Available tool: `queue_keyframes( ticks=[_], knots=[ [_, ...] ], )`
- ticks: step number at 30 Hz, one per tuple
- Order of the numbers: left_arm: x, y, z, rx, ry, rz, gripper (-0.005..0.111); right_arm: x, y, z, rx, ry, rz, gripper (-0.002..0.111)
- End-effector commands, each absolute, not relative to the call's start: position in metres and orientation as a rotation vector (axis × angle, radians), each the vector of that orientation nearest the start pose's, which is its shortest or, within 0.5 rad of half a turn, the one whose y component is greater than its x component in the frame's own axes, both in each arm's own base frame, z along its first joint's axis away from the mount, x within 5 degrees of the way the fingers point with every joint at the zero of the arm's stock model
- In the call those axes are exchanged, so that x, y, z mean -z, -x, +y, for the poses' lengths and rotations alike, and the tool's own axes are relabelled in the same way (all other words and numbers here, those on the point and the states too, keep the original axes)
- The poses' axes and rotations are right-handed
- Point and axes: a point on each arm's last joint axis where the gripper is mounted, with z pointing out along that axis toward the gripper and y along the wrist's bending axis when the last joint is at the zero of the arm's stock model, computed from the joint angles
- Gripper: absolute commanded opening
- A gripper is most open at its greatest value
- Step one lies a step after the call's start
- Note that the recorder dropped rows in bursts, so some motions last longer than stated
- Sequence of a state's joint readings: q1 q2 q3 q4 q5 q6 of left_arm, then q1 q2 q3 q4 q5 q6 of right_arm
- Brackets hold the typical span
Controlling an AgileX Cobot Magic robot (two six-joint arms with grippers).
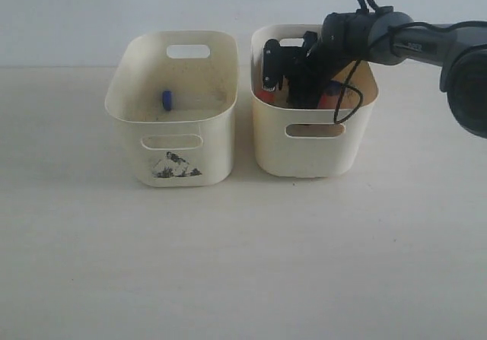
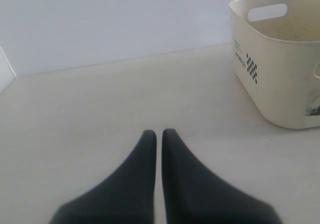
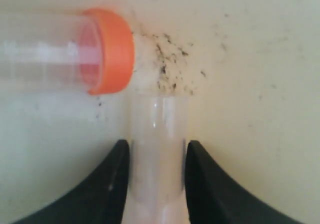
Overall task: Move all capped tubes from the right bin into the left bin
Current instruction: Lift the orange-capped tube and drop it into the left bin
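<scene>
— What colour are the bins?
— Both cream. The left bin [image 1: 217, 154] has a black-grey smudged front mark and a black checkered side patch; the right bin [image 1: 270, 146] is plain.
— And the caps?
— Blue and orange; the gripped tube [image 3: 156, 129] is clear, the fingers [image 3: 107, 184] black.

The exterior camera looks down from the front edge of the table [image 1: 243, 264], the low left wrist camera shares its cream plastic dark-marked tub [image 1: 131, 135], and the right wrist camera sits close inside the plain-fronted cream plastic tub [image 1: 268, 146].
</scene>
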State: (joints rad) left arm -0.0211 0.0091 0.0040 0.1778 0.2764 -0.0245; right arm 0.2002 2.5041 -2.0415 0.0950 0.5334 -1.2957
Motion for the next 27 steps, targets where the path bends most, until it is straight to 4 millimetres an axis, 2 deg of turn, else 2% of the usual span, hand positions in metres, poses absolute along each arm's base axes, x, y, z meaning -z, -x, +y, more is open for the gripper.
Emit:
queue_keyframes(
  ticks=[1, 9, 16, 21, 24, 27],
  knots=[
    [-0.189, -0.056, 0.003, -0.124, -0.102, 1.746, 0.004, -0.149, -0.529, 0.107, 0.325, 1.558, 1.986, 0.0],
    [-0.189, -0.056, 0.003, -0.124, -0.102, 1.746, 0.004, -0.23, -0.509, 0.103, 0.291, 1.422, 2.024, 0.0],
    [-0.189, -0.056, 0.003, -0.124, -0.102, 1.746, 0.004, -0.301, -0.477, 0.103, 0.157, 1.237, 2.085, 0.0],
    [-0.189, -0.056, 0.003, -0.124, -0.102, 1.746, 0.004, -0.346, -0.451, 0.117, -0.194, 1.018, 2.083, 0.0],
    [-0.189, -0.056, 0.003, -0.124, -0.102, 1.746, 0.004, -0.361, -0.441, 0.13, -0.497, 0.86, 2.08, 0.0],
    [-0.189, -0.056, 0.003, -0.124, -0.102, 1.746, 0.004, -0.365, -0.435, 0.145, -0.765, 0.779, 2.06, 0.0]
  ],
)
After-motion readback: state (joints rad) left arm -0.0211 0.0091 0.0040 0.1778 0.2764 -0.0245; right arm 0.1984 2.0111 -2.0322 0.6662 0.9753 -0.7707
